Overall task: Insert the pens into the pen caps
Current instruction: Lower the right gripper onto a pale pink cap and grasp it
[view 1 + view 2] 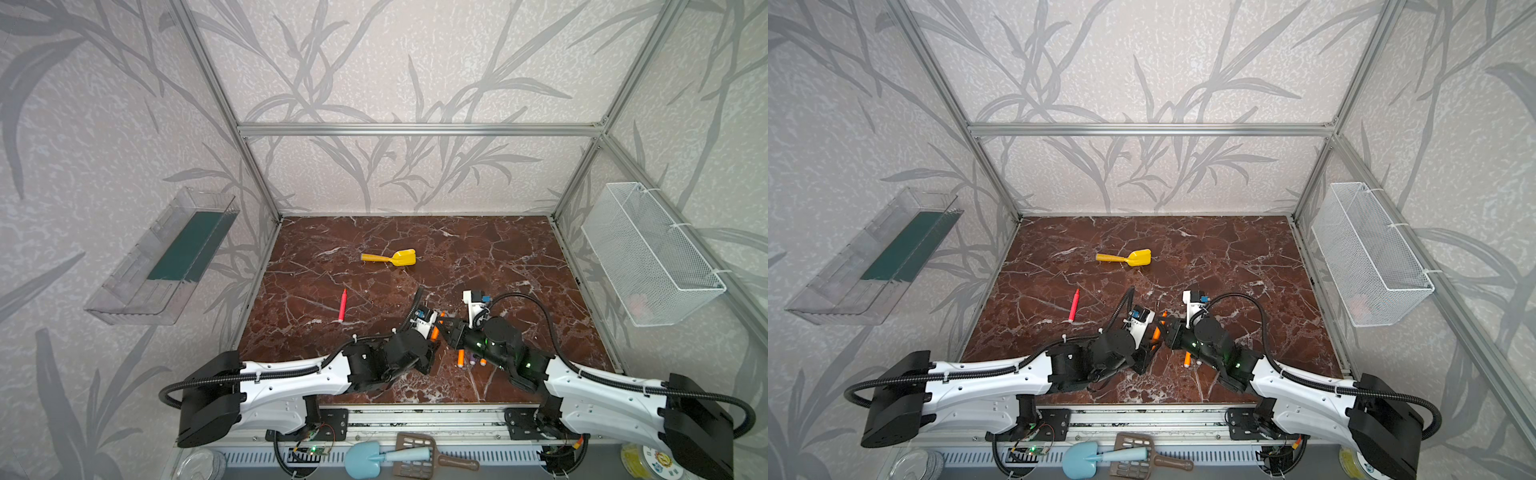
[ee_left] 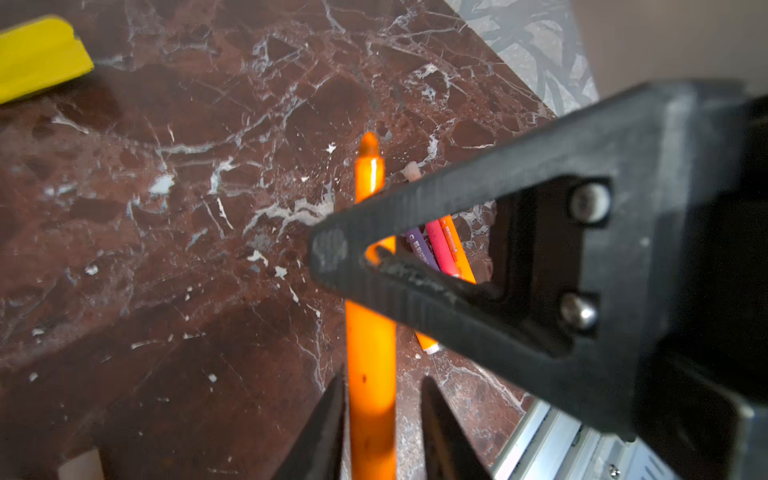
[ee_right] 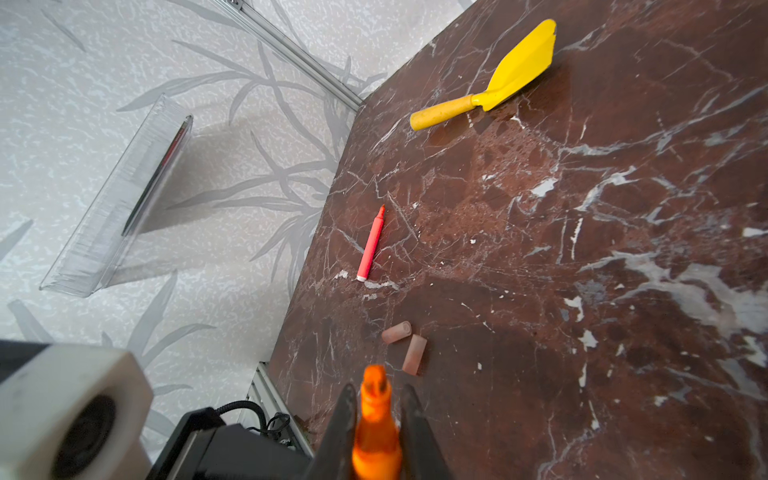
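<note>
**Orange pen caught between two grippers, on the near side of the shovel**

The brown marble table (image 1: 498,257) carries everything. Both arms reach in from its front edge and meet on the near side of the yellow shovel (image 1: 390,258), a little to its right in both top views.

The right gripper (image 3: 378,388) is closed on an orange pen (image 2: 370,332). Its fingers (image 3: 343,415) press the barrel from both sides, and the tapered tip pokes out just past the fingertips. In the left wrist view this gripper crosses the pen nearer its tip end.

The left gripper (image 2: 382,374) stands around the back part of the same pen with its fingers narrowly apart. One finger (image 2: 328,415) lies against the barrel, while a slim gap shows between the barrel and the other finger, so it is not pinching the pen. The pen's tip is the end nearer the shovel.

A red pen (image 1: 342,306) lies alone on the table, nearer the front than the shovel and to its left, apart from both grippers.

A purple pen (image 2: 419,249), a pink pen (image 2: 440,249) and two more orange pens (image 2: 455,245) lie side by side under the right arm. They are farther from the shovel than the held pen is.

Two caps (image 3: 397,332) lie just beside each other on the table, well apart from the shovel, between the held pen's tip and the red pen. A third cap (image 2: 411,170) lies at the end of the four pens that faces the shovel.
</note>
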Available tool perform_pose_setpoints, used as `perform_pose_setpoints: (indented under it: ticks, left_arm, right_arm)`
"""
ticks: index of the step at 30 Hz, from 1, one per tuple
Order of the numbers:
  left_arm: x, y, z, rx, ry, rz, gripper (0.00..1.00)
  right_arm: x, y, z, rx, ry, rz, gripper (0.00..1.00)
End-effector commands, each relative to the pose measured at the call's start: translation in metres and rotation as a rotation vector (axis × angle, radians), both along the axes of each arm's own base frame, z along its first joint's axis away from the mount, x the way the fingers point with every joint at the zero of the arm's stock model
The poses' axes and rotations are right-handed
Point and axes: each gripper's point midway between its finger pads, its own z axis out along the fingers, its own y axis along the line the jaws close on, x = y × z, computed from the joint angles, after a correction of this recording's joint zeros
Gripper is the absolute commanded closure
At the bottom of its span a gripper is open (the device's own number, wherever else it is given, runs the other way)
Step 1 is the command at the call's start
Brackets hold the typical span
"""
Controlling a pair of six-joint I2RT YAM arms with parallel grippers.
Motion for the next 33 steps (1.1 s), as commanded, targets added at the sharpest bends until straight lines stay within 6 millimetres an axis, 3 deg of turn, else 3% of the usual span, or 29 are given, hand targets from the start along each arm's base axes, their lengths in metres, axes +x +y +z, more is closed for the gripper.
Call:
perform_pose_setpoints:
  ticks: [1,7,9,12,14,16,18,20,22,29,33]
  left_arm:
    - [0.006,-0.008,0.013,-0.051,-0.049,0.011,0.58]
    - [0.012,-0.010,0.009,-0.044,-0.073,0.028,0.55]
    - [0.013,-0.012,0.008,-0.041,-0.077,0.029,0.57]
    - [0.015,-0.011,0.010,-0.046,-0.086,0.037,0.69]
    - [0.016,-0.009,0.012,-0.050,-0.093,0.049,0.87]
    - [0.017,-0.006,0.014,-0.052,-0.099,0.059,0.98]
    - [0.021,0.002,0.016,-0.043,-0.102,0.091,1.00]
    - [0.025,0.014,0.017,-0.023,-0.103,0.132,1.00]
    - [0.030,0.032,0.018,0.000,-0.098,0.186,1.00]
    - [0.055,0.122,0.007,-0.023,0.037,0.379,1.00]
    - [0.063,0.177,0.002,-0.005,0.078,0.522,1.00]
  right_arm:
    - [-0.006,0.007,0.016,0.084,-0.016,0.021,1.00]
    - [-0.014,0.014,0.023,0.141,-0.007,0.041,1.00]
    - [-0.026,0.021,0.026,0.147,-0.012,0.073,1.00]
    - [-0.029,0.021,0.026,0.143,-0.014,0.071,1.00]
    - [-0.028,0.019,0.024,0.135,-0.012,0.062,1.00]
    - [-0.027,0.017,0.020,0.123,-0.012,0.049,0.88]
    - [-0.024,0.012,0.015,0.098,-0.007,0.023,0.70]
    - [-0.022,0.006,0.011,0.062,-0.004,-0.005,0.54]
    - [-0.020,-0.001,0.009,0.020,-0.007,-0.034,0.46]
    - [-0.012,-0.025,-0.007,-0.140,0.004,-0.124,0.43]
    - [-0.006,-0.018,-0.024,-0.266,0.040,-0.124,0.43]
